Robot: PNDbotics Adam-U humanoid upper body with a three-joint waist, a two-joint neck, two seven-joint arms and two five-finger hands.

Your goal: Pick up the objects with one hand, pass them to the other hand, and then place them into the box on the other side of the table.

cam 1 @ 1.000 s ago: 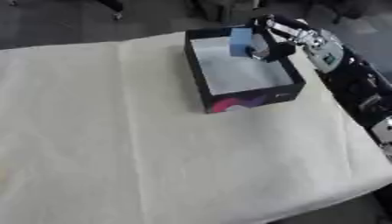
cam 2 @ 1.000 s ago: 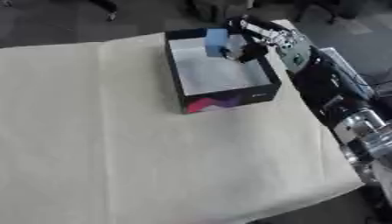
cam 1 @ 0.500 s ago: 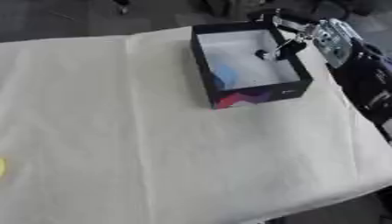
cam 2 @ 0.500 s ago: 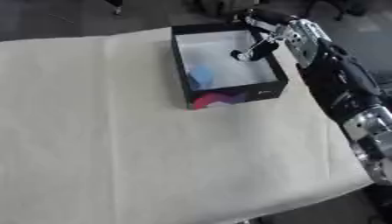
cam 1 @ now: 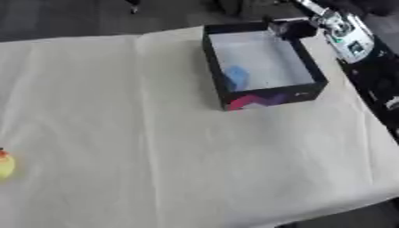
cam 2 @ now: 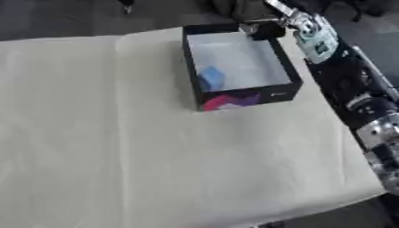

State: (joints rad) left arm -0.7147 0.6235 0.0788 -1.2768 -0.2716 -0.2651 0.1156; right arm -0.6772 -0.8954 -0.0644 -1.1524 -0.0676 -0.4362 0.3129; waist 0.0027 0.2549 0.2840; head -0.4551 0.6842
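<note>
Presently the box, black-walled with a white floor and a pink and purple patch on its near wall, stands on the cream cloth toward the far right of the table. A blue block lies inside the box, on the floor against the left wall, near the front corner. The right hand is at the far right corner of the box, over the rim and apart from the block; it shows only as a dark blurred shape, so whether its fingers are spread or curled cannot be told. The right arm runs back from that corner along the right side of the box, off the cloth. A yellow object with a touch of orange sits well to the left of the box, on the cloth, partly cut off by the left eye view's border.
</note>
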